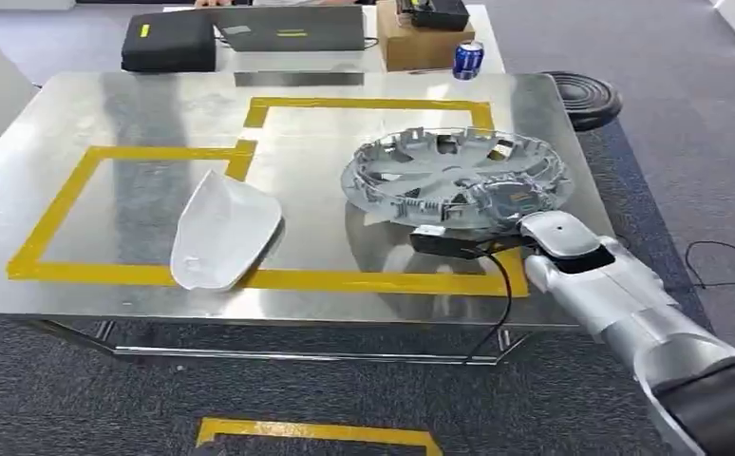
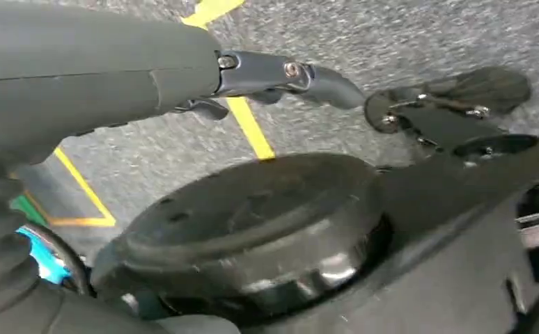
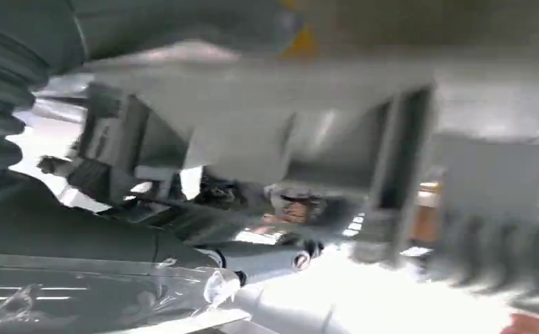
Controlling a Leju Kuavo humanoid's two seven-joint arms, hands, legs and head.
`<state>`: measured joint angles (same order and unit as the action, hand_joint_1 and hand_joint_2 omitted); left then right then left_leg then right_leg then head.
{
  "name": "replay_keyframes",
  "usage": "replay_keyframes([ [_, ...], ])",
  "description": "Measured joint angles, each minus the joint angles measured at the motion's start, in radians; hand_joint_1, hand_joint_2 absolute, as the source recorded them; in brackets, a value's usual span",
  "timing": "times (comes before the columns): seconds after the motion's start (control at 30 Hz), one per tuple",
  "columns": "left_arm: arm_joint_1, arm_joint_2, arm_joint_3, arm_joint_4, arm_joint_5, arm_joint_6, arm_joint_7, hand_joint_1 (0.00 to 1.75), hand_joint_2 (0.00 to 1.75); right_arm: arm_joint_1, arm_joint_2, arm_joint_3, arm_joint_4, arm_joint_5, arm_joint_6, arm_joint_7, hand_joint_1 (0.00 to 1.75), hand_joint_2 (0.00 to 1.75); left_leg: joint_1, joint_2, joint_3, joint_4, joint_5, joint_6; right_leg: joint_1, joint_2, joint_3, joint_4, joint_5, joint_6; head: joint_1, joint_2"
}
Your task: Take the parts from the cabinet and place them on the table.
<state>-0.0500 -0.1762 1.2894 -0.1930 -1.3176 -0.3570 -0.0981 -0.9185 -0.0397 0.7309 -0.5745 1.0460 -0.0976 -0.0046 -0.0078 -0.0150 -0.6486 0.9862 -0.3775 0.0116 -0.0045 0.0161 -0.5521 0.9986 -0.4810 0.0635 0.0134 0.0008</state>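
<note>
A silver wheel cover point(image 1: 454, 171) hangs tilted just above the right yellow-taped box on the metal table point(image 1: 155, 114), casting a shadow below it. My right hand point(image 1: 506, 201) grips its near rim, the arm reaching in from the lower right. Close up, the wheel cover's grey ribs point(image 3: 322, 139) sit right over my right hand point(image 3: 113, 236). A white curved shell part point(image 1: 223, 231) lies in the left taped box, across its near tape line. My left hand point(image 2: 113, 76) hangs over the grey carpet, fingers point(image 2: 322, 80) stretched out and holding nothing.
Behind the table stand a black case point(image 1: 169, 43), a laptop point(image 1: 292, 28), a cardboard box point(image 1: 421, 43) and a blue can point(image 1: 467, 60). A black coiled disc point(image 1: 587, 95) and a loose cable point(image 1: 720, 263) lie on the carpet at right. Yellow floor tape point(image 1: 316, 432) marks the near side.
</note>
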Motion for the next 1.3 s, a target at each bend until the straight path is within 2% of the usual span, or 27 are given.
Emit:
replay_keyframes([
  [0.1,0.0,0.0,0.0,0.0,0.0,0.019,-0.057,0.0,0.0,0.018,-0.011,0.0,-0.002,-0.013,0.0,-0.002,0.0,0.0,0.002,0.002,0.016,-0.006,-0.005,-0.002,0.004,0.002,0.014,-0.002,-0.007,-0.013,0.0,0.0],
  [0.17,-0.003,0.0,0.0,0.0,-0.001,0.024,-0.069,0.0,0.0,0.02,-0.016,0.0,-0.003,-0.015,0.0,-0.002,0.0,0.0,0.002,0.002,0.017,-0.008,-0.004,-0.004,0.005,0.002,0.015,-0.002,-0.007,-0.018,0.0,0.0],
  [0.2,-0.004,0.0,0.0,0.0,-0.001,0.032,-0.082,0.0,0.0,0.014,-0.019,0.0,-0.01,-0.015,0.0,0.0,0.0,0.0,0.002,0.003,0.017,-0.009,-0.003,-0.006,0.005,0.002,0.014,-0.002,-0.006,-0.019,-0.001,0.0],
  [0.3,-0.009,0.006,-0.002,0.0,0.017,0.119,-0.2,0.0,0.0,0.003,-0.042,-0.003,-0.034,-0.019,-0.001,0.019,0.0,0.0,0.004,0.003,0.018,-0.009,-0.001,-0.012,0.006,0.001,0.013,-0.002,-0.007,-0.024,-0.001,0.0],
  [0.37,-0.013,0.02,0.002,0.0,0.054,0.173,-0.222,0.0,0.0,0.018,-0.07,-0.01,-0.07,-0.021,0.0,0.029,0.0,0.0,0.004,0.001,0.019,-0.009,-0.002,-0.012,0.007,-0.002,0.017,-0.002,-0.008,-0.025,0.0,0.0],
  [0.43,-0.013,0.037,0.0,0.0,0.04,0.166,-0.233,0.0,0.0,0.023,-0.087,-0.011,-0.091,-0.018,0.007,0.029,0.0,0.0,0.003,0.002,0.019,-0.009,-0.001,-0.012,0.006,-0.001,0.018,-0.002,-0.006,-0.027,0.0,0.0],
  [0.6,-0.015,0.049,-0.001,0.0,0.034,0.174,-0.218,0.0,0.0,0.024,-0.106,-0.018,-0.117,-0.013,0.019,0.03,0.0,0.0,0.0,0.002,0.019,-0.009,-0.001,-0.012,0.003,-0.001,0.018,-0.002,-0.005,-0.026,0.0,0.0],
  [0.7,-0.015,0.048,0.003,0.0,0.061,0.114,-0.092,0.0,0.0,0.023,-0.107,-0.018,-0.126,-0.01,0.022,0.024,0.0,0.0,0.0,0.002,0.019,-0.009,-0.001,-0.011,0.003,-0.001,0.019,-0.004,-0.003,-0.024,0.0,0.0],
  [0.73,-0.014,0.046,0.004,0.0,0.061,0.104,-0.079,0.0,0.0,0.023,-0.107,-0.018,-0.128,-0.008,0.024,0.024,0.0,0.0,0.0,0.002,0.019,-0.008,-0.001,-0.011,0.003,-0.001,0.019,-0.004,-0.003,-0.024,0.0,0.0],
  [0.87,-0.014,0.036,0.015,0.0,0.079,0.096,-0.075,0.0,0.0,0.029,-0.134,-0.021,-0.16,-0.031,0.019,0.027,0.0,0.0,-0.001,0.001,0.019,-0.008,0.0,-0.009,0.002,-0.003,0.019,-0.005,-0.003,-0.023,0.0,0.0],
  [0.93,-0.013,0.035,0.018,0.0,0.079,0.1,-0.075,0.0,0.0,0.041,-0.15,-0.043,-0.18,-0.129,0.029,-0.011,0.0,0.0,-0.001,0.001,0.019,-0.008,0.0,-0.009,0.002,-0.002,0.02,-0.005,-0.003,-0.023,0.0,0.0],
  [1.0,-0.013,0.034,0.018,0.0,0.082,0.108,-0.078,0.0,0.0,0.066,-0.168,-0.095,-0.223,-0.272,0.044,-0.064,0.0,0.0,-0.001,0.001,0.019,-0.008,0.0,-0.009,0.002,-0.002,0.02,-0.005,-0.002,-0.022,0.0,0.0],
  [1.03,-0.012,0.033,0.018,0.0,0.082,0.108,-0.079,0.0,0.0,0.074,-0.176,-0.118,-0.243,-0.303,0.051,-0.07,0.0,0.0,-0.002,0.001,0.019,-0.008,0.0,-0.009,0.002,-0.002,0.02,-0.005,-0.002,-0.022,0.0,0.0],
  [1.2,-0.011,0.033,0.019,0.0,0.082,0.109,-0.082,0.0,0.0,0.089,-0.201,-0.176,-0.308,-0.332,0.07,-0.072,0.0,0.0,-0.001,0.001,0.019,-0.008,0.0,-0.009,0.001,-0.001,0.02,-0.006,-0.002,-0.022,0.0,0.0],
  [1.3,-0.011,0.032,0.02,0.0,0.094,0.13,-0.098,0.0,0.0,0.129,-0.241,-0.205,-0.396,-0.412,0.001,-0.072,0.0,0.0,-0.001,0.001,0.02,-0.008,0.0,-0.008,0.001,-0.004,0.019,-0.006,-0.002,-0.022,-0.002,0.0],
])
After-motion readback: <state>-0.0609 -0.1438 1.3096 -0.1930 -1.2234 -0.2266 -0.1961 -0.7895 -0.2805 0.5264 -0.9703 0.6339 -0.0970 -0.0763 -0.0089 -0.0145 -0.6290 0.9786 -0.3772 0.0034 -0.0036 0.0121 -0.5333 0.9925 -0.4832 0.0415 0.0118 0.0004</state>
